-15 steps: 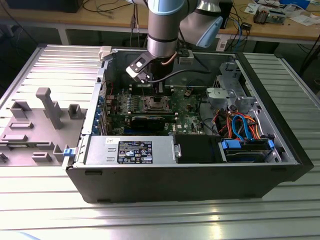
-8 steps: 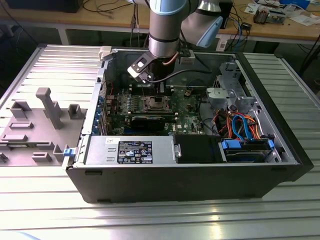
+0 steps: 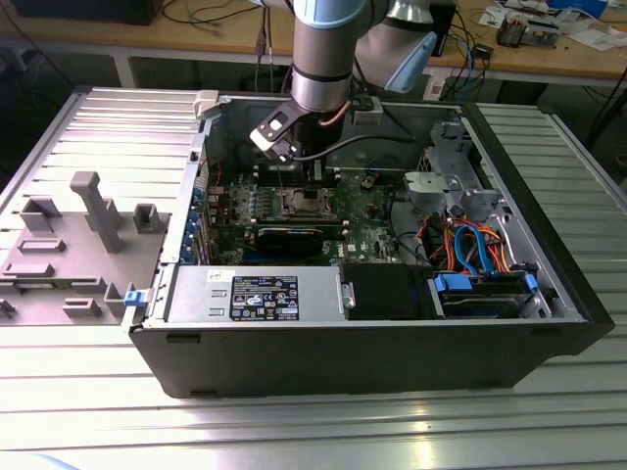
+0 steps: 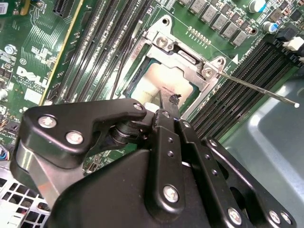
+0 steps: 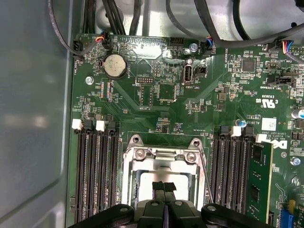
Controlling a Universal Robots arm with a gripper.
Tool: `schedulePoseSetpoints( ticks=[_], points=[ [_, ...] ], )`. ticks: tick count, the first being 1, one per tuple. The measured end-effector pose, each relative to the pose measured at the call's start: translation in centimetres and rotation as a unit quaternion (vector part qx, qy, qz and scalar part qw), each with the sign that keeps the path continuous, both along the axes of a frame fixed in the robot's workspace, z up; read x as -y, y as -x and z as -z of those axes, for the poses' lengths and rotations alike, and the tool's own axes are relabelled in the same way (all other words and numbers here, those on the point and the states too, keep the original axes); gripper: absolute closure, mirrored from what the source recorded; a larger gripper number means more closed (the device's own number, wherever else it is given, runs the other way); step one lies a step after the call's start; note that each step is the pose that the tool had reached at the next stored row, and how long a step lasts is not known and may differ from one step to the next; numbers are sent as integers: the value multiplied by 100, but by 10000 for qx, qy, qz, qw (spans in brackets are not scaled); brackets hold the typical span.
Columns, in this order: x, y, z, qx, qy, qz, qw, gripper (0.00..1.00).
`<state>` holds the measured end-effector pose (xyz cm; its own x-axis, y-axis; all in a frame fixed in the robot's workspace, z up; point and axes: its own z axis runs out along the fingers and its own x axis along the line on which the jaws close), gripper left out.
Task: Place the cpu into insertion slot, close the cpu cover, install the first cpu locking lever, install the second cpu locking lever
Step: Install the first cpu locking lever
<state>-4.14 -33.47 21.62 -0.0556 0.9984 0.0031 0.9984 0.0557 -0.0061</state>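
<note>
As far as I can judge with the arm dipped into the open computer case (image 3: 343, 362) on the counter (image 3: 549, 431), the first part of the job looks done. The cpu (image 4: 159, 78) lies in the insertion slot (image 3: 302, 203) on the green motherboard (image 5: 156, 95). The cpu cover (image 5: 161, 154) appears folded down over it, the chip's dull metal top showing through the frame's window.

The levers are what's left, by my reckoning. In the second wrist view one thin locking lever (image 4: 256, 90) sticks out free over the memory slots (image 4: 256, 59), under no catch. I can't tell whether the other is latched.

The claw (image 4: 168, 102) hangs right over one edge of the cover, fingers pressed together with nothing visibly between them.

The chip sits flat, metal face up. Being square, it has no long axis to speak of; its edges run in line with the slot's rim and the memory slots on either side.
</note>
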Motion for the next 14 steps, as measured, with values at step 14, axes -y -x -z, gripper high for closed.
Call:
schedulePoseSetpoints(
  ticks=[14],
  points=[
    [0, 0, -48, 0, 0, 0, 10000, 89]
  ],
)
